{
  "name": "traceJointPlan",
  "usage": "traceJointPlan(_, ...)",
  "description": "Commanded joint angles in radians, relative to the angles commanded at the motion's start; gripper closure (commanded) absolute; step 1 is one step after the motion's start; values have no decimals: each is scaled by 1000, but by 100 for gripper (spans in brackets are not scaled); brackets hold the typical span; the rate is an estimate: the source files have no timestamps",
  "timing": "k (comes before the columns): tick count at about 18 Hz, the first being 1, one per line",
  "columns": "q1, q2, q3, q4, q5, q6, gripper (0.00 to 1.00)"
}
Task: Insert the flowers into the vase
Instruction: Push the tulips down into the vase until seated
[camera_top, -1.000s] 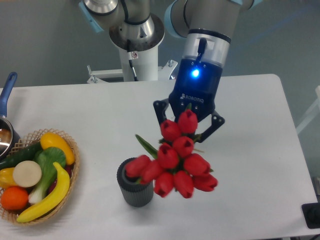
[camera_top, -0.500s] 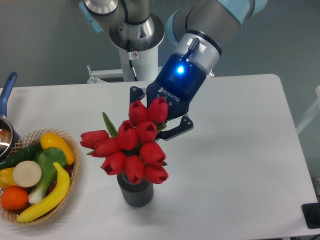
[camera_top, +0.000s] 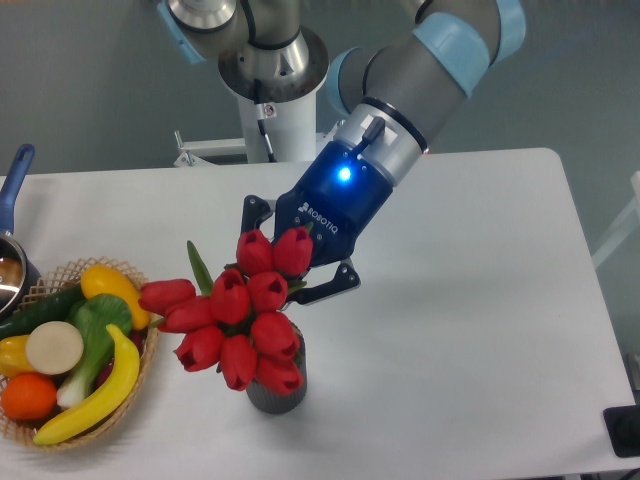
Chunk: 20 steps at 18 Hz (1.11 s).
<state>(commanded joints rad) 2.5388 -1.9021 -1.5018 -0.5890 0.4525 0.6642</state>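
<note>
The flowers (camera_top: 237, 318) are held by the gripper (camera_top: 296, 262), fingers closed around the hidden stems. The bunch is tilted, heads pointing near and left, covering the vase (camera_top: 276, 390) mouth. A basket (camera_top: 146, 300) sits close left; bare table (camera_top: 480, 330) lies right.

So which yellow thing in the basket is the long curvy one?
The banana, lying along the basket's right side. The other yellow items, a pepper at the top and one at the left edge, are short and rounded.
</note>
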Motion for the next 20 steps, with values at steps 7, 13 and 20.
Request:
traceJointPlan(7, -6, -44, 2, 0, 2, 43, 85)
traceJointPlan(13, -6, -75, -27, 0, 8, 49, 85)
traceJointPlan(20, -6, -74, -150, -2, 8, 173, 73)
